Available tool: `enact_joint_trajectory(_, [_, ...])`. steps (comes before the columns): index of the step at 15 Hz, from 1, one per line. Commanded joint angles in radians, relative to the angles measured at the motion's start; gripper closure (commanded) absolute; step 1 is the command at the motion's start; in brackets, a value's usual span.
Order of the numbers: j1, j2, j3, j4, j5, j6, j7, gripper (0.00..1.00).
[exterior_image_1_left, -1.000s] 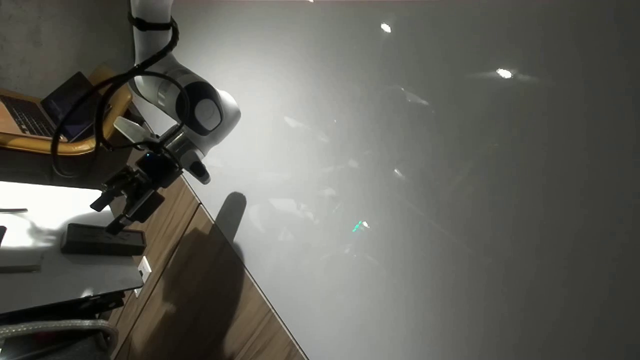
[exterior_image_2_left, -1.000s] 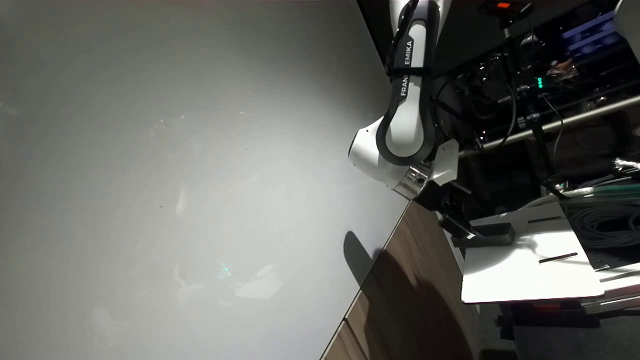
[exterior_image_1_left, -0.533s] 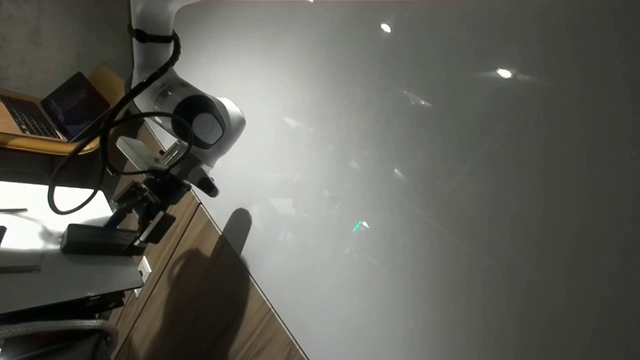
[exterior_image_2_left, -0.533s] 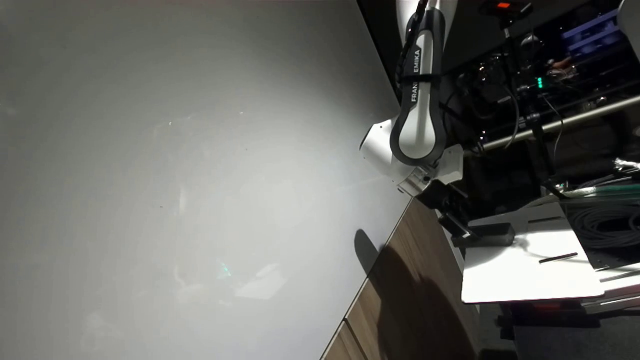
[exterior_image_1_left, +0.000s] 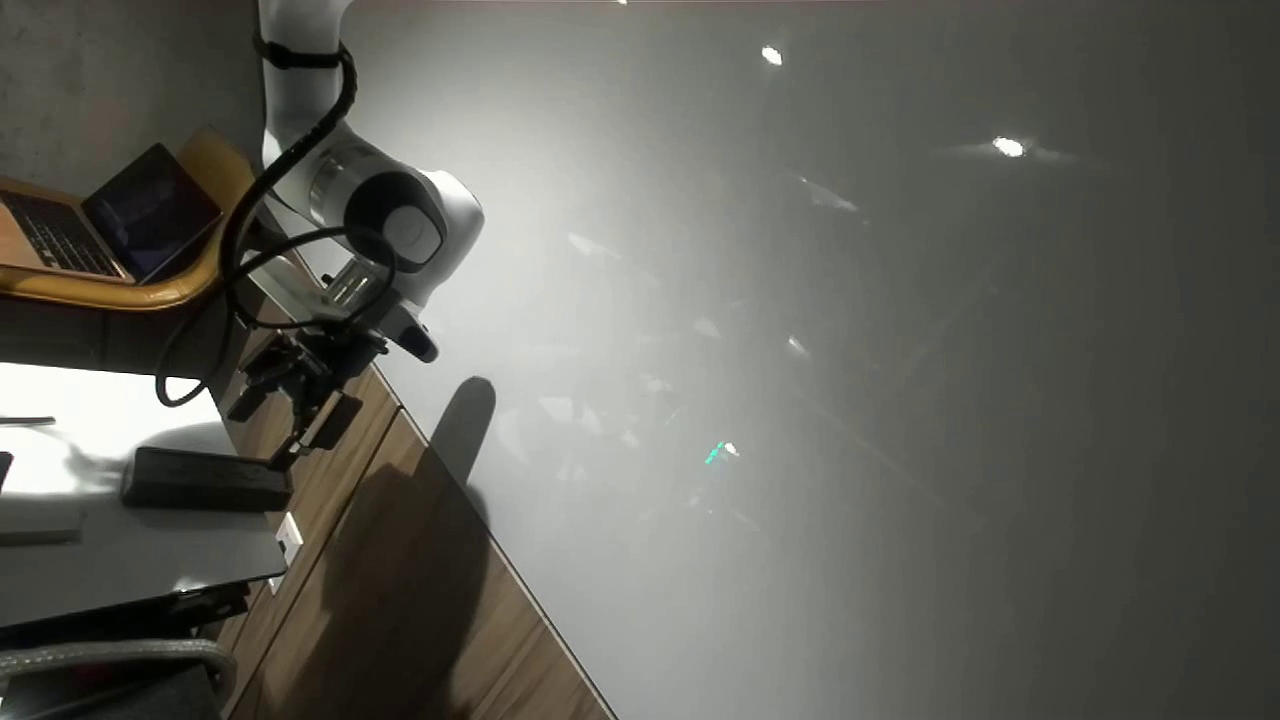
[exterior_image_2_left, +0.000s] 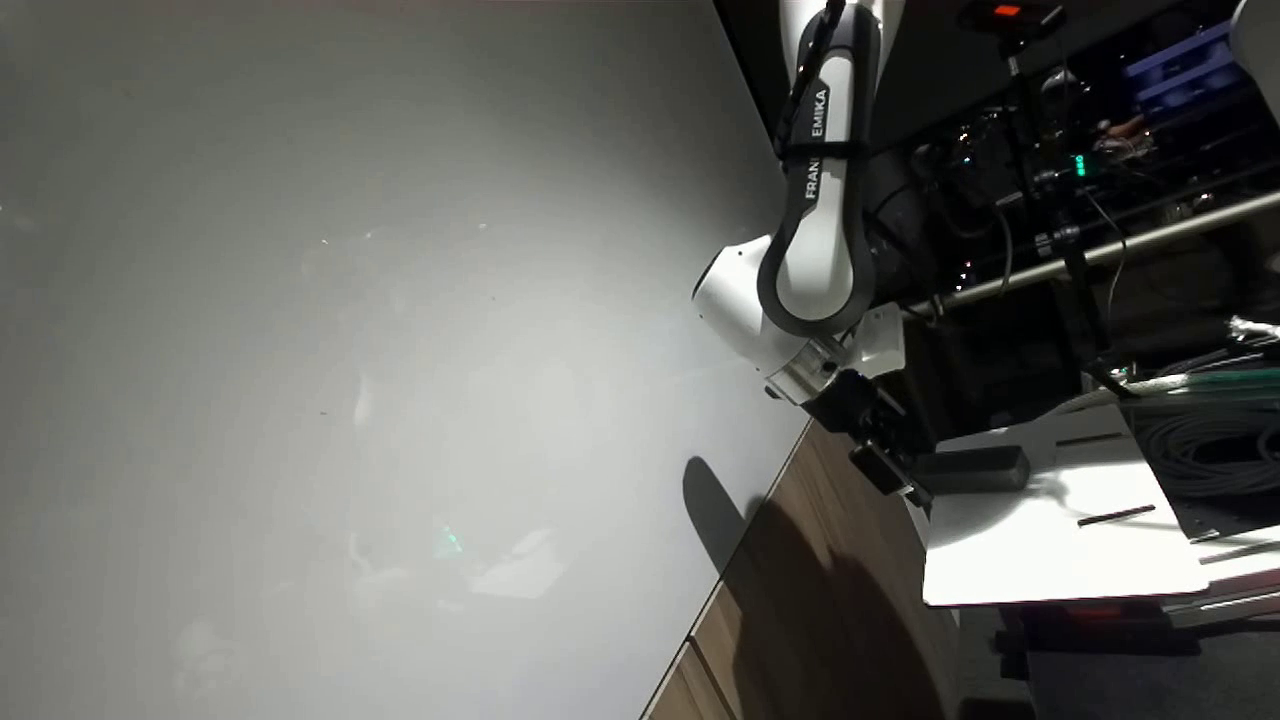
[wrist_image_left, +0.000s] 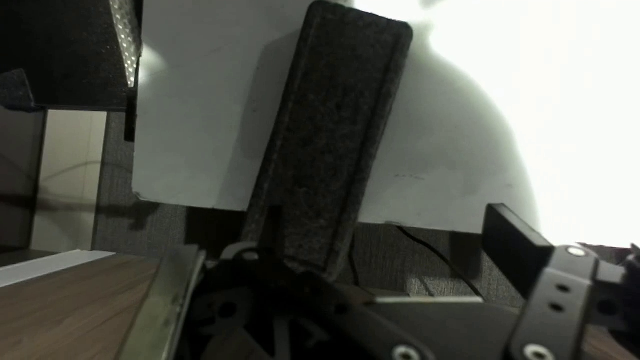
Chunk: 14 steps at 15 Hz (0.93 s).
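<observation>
The hand (exterior_image_1_left: 262, 433) holds nothing, its jaws spread wide at the near end of a dark, felt-like block (wrist_image_left: 330, 125). The block lies on a white bench (wrist_image_left: 200, 125), with that near end jutting out past the edge. In the wrist view it stretches away ahead of the hand, left of the middle of the gap: one finger overlaps its near end there, while the other finger (wrist_image_left: 555, 300) stands well apart from its long side. Whether either touches it, I cannot tell. The block's long axis points outward from the hand over the bench, leaning somewhat right toward the far end, and runs roughly crosswise to the line joining the fingertips. In an exterior view the block lies nearly level across the picture, its near end toward a wood-grained panel (exterior_image_1_left: 385, 540); a laptop (exterior_image_1_left: 150, 212) rests on a yellow chair (exterior_image_1_left: 140, 295).
</observation>
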Motion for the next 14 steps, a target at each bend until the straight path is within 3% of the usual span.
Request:
enact_joint_trajectory(1, [-0.017,0.006,-0.013,0.0,0.011,0.021,-0.051,0.0])
enact_joint_trajectory(14, [-0.04,0.059,-0.036,0.0,0.007,0.052,-0.089,0.0])
